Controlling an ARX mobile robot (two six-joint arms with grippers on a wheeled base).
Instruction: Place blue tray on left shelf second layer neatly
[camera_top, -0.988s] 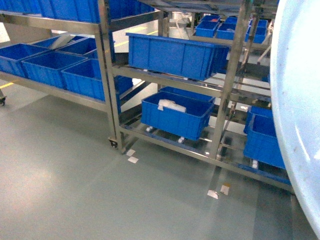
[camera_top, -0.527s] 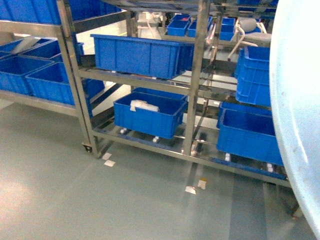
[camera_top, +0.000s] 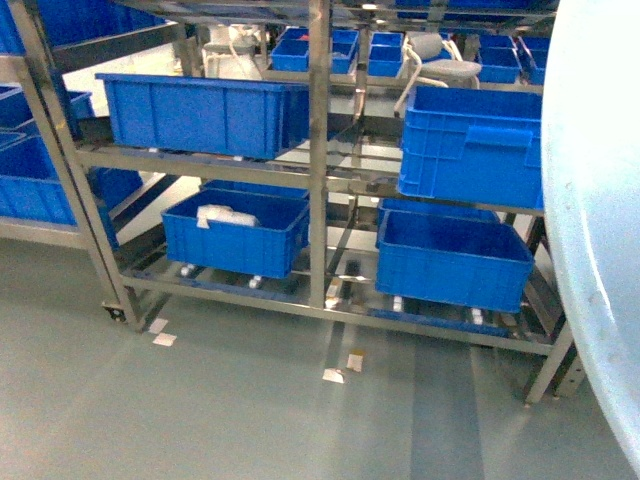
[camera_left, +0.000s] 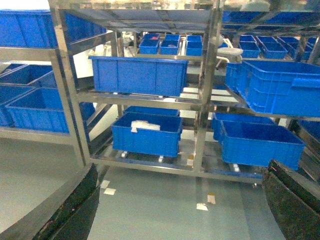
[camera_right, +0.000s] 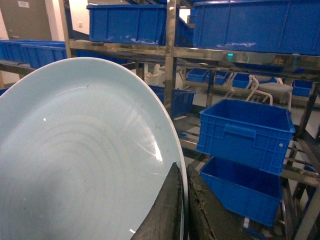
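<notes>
Head view: the blue tray (camera_top: 590, 250) filled the right edge, held up close to the camera, well apart from the steel rack (camera_top: 320, 170). Left wrist view: the left gripper (camera_left: 180, 210) was spread wide, holding nothing. Right wrist view: the right gripper (camera_right: 185, 210) pinched the tray's rim. The tray looked light, stiff and slick (glossy plastic), so a rim hold seemed the sensible one.
</notes>
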